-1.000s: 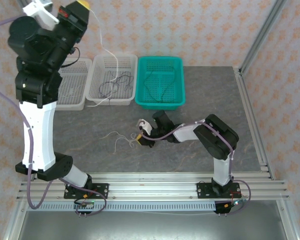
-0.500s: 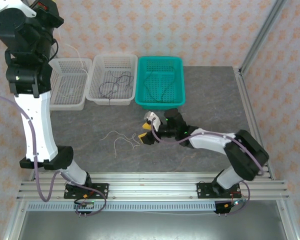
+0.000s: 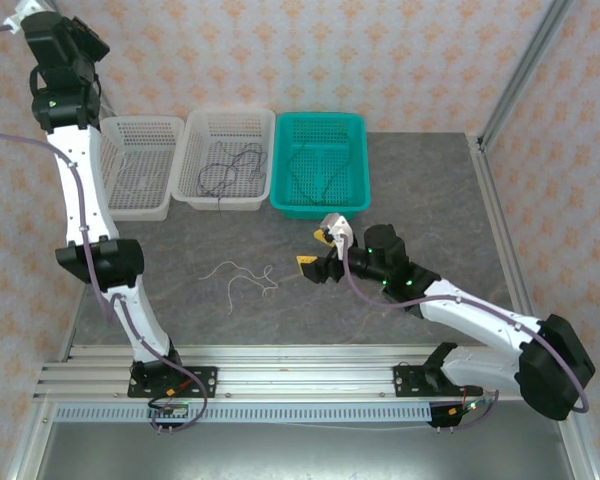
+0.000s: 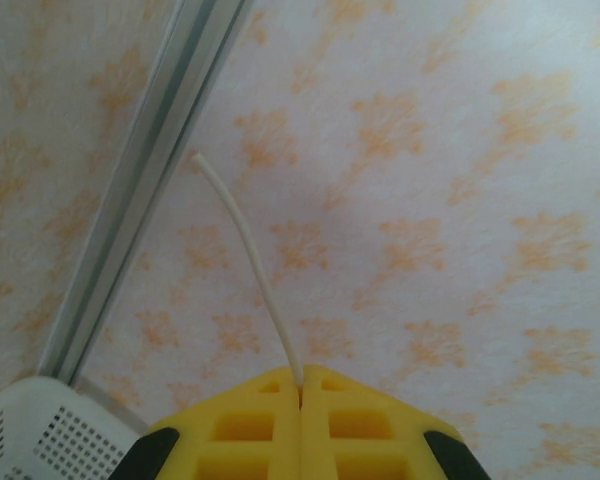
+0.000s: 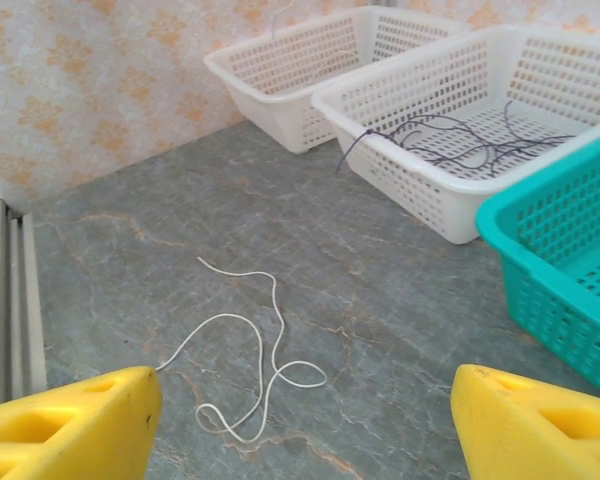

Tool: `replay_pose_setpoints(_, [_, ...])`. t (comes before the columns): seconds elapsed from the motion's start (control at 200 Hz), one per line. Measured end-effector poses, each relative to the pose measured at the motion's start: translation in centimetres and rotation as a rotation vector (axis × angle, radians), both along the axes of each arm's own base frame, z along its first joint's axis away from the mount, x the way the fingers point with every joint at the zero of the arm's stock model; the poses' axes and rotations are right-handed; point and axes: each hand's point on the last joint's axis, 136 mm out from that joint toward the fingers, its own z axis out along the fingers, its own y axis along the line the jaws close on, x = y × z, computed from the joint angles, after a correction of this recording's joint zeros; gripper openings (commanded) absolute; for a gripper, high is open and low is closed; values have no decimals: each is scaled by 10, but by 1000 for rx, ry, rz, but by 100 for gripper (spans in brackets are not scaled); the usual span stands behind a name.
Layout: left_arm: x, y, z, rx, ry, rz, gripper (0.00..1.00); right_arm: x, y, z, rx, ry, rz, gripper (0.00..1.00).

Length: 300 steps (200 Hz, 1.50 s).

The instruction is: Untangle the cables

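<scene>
My left gripper is raised high at the far left, near the wallpapered wall, and is shut on the end of a whitish cable that sticks up past its jaws. A second whitish cable lies looped on the grey table. My right gripper hangs open just right of it, apart from it, with nothing between its fingers. A dark purple cable lies in the middle white basket. A thin dark-looking cable lies in the teal basket.
A third white basket stands left of the other two, at the table's far edge. An aluminium post rises at the right corner. The arms' mounting rail runs along the near edge.
My left arm has swung down and to the far left with its whitish cable. My right gripper has opened and drawn back to the right, leaving the looped cable on the table.
</scene>
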Motion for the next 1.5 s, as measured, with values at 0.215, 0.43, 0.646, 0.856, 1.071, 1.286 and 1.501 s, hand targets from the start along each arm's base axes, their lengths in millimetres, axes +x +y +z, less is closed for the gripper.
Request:
replay_pose_setpoints(0.215, [35, 6, -121, -111, 272, -24, 60, 4, -8, -3, -21, 10, -51, 78])
replay_pose_setpoints(0.43, [14, -11, -151, -209, 363, -56, 64, 5, -16, 7, -12, -15, -89, 79])
replay_pose_setpoints(0.646, [-80, -119, -66, -90, 284, -273, 63, 6, -18, 12, -8, -30, -100, 80])
replay_pose_setpoints(0.856, [-205, -264, -111, -48, 299, -654, 63, 8, -20, 10, -13, -30, -114, 81])
replay_pose_setpoints(1.071, [-269, -340, -295, -103, 713, -777, 63, 9, -24, 3, -37, -12, -136, 81])
replay_pose_setpoints(1.286, [-302, -375, -385, 5, 991, -809, 63, 1, -34, 1, -37, 3, -150, 81])
replay_pose_setpoints(1.501, [-297, -375, -434, 78, 1110, -762, 63, -7, -47, 4, -17, 5, -183, 81])
